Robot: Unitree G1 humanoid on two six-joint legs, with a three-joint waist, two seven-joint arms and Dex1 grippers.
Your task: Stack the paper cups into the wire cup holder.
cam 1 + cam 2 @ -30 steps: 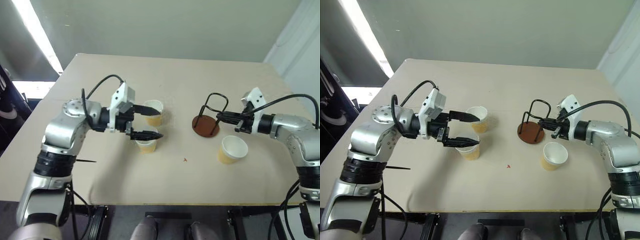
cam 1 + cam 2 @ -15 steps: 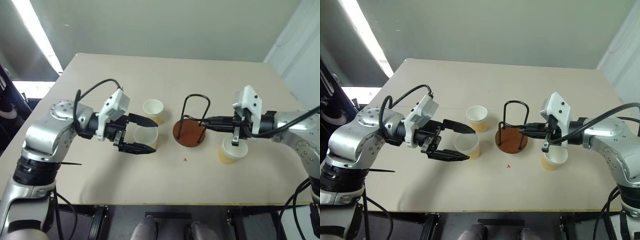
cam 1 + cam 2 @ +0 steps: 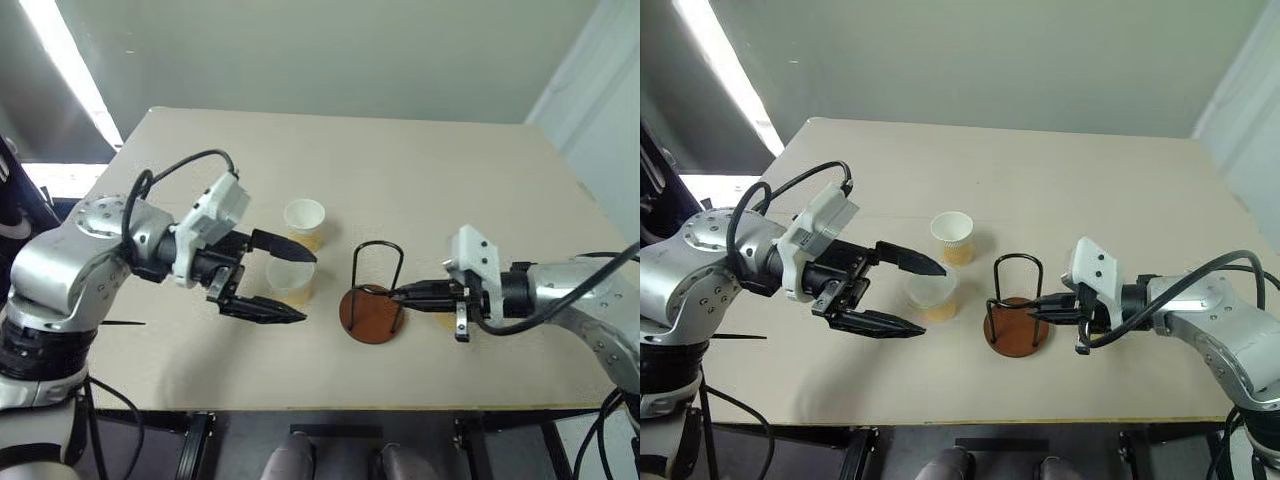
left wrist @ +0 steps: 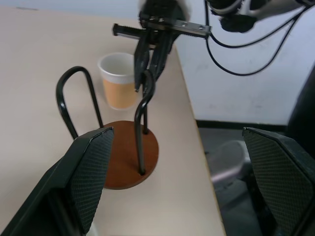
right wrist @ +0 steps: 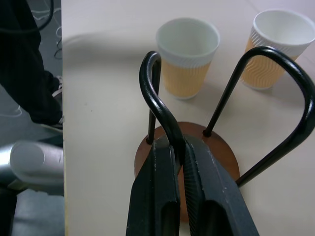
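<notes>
fingers of the right gripper [image 5: 179, 162] are pinched tight on one thin black loop of the wire cup holder [image 3: 372, 305]. that wire looks stiff and strong, so it is a good place to hold. the round brown base looks heavier than the wire, and it is held up off the table, near the front edge, about in the middle.

the left gripper [image 3: 280, 280] has its jaws wide apart and holds nothing. one paper cup [image 3: 931, 295] stands well below its two fingers, and they do not touch it. paper cups are very light and soft, so a hard squeeze could crush one. a gentle hold on the side, under the rolled rim, looks best.

a second cup [image 3: 305, 222] stands just behind the first one. a third cup [image 4: 118, 79] stands past the holder, on the right arm's side.

the table [image 3: 420, 170] is pale, smooth and flat. grey walls stand behind it, and a long bright light runs along the left side.
</notes>
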